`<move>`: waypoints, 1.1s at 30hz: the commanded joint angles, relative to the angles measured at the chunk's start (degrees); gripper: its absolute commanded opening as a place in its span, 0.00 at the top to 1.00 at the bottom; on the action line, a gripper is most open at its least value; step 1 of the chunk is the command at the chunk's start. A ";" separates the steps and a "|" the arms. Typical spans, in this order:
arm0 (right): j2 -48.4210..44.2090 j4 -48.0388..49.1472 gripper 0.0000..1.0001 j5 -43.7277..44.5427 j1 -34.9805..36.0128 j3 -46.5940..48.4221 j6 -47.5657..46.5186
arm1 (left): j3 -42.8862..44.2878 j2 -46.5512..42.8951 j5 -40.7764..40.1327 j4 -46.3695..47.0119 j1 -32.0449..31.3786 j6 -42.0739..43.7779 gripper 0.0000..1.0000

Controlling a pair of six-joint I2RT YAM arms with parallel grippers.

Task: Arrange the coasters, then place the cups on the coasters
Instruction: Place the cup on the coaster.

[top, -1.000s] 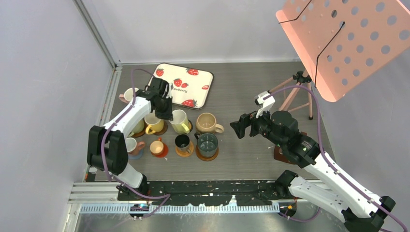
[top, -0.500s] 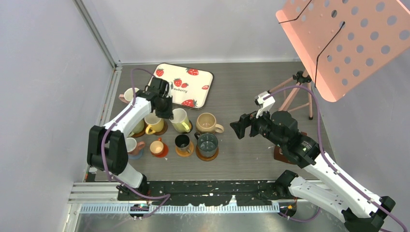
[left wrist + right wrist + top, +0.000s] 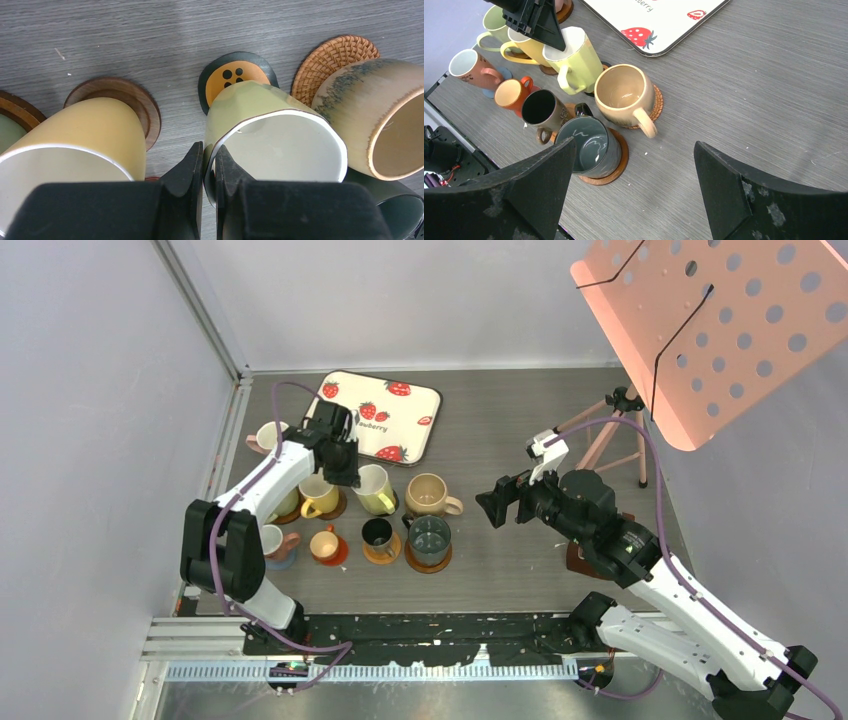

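Note:
My left gripper (image 3: 209, 155) is shut on the rim of a pale yellow-green cup (image 3: 270, 125), one finger inside and one outside. The cup leans over a black coaster with an orange mark (image 3: 235, 75); whether its base rests there is hidden. To its left a yellow cup (image 3: 85, 135) stands on a brown wooden coaster (image 3: 125, 92). To its right is a tan cup (image 3: 380, 120) on a woven wicker coaster (image 3: 330, 55). My right gripper (image 3: 634, 145) hangs open above bare table, right of a dark teal cup (image 3: 586, 145) on a wooden coaster.
More cups stand on coasters in the left cluster: black (image 3: 541, 107), orange (image 3: 509, 92), pink (image 3: 469, 65) and pale green (image 3: 494, 22). The strawberry tray (image 3: 380, 415) lies behind them. A tripod stand (image 3: 615, 430) with a pink perforated panel stands at the right.

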 commanded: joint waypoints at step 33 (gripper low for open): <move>-1.55 2.47 0.05 0.91 0.21 -0.34 -0.92 | 3.12 0.29 1.28 3.62 -0.37 -1.73 0.94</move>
